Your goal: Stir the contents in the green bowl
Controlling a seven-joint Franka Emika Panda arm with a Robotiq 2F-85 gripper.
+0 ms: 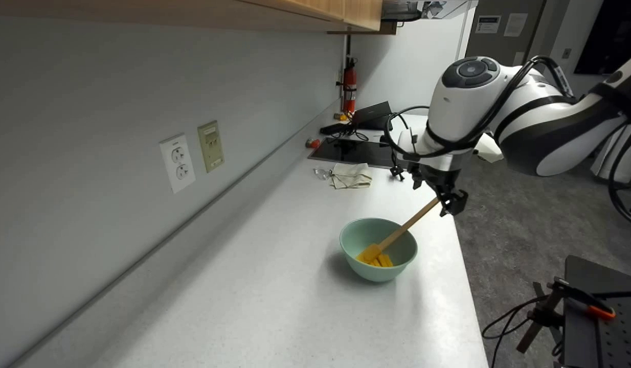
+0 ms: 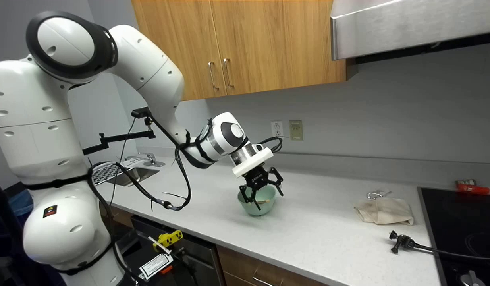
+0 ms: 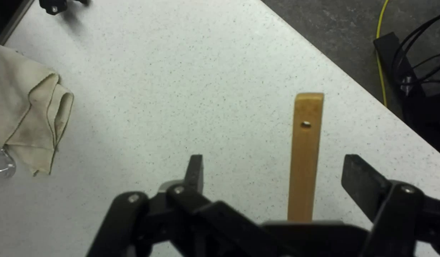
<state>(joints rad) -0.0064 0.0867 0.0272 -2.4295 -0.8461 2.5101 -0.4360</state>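
In an exterior view: green bowl [image 1: 378, 274] on the bench [image 1: 254, 296], yellow-orange contents [image 1: 383, 261] inside at the bottom, spatula [image 1: 409, 224] slanting out past the rim. In an exterior view: gripper [image 2: 270, 201] spread wide, bowl behind it. Wrist view, I note the handle between parted fingers [image 3: 362, 185], touching neither.

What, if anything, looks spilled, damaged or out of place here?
Nothing stands out; I see no spill. The green bowl sits upright with the yellow-orange contents inside. The spatula slants over its rim, and in the wrist view the handle shows within the open gripper.
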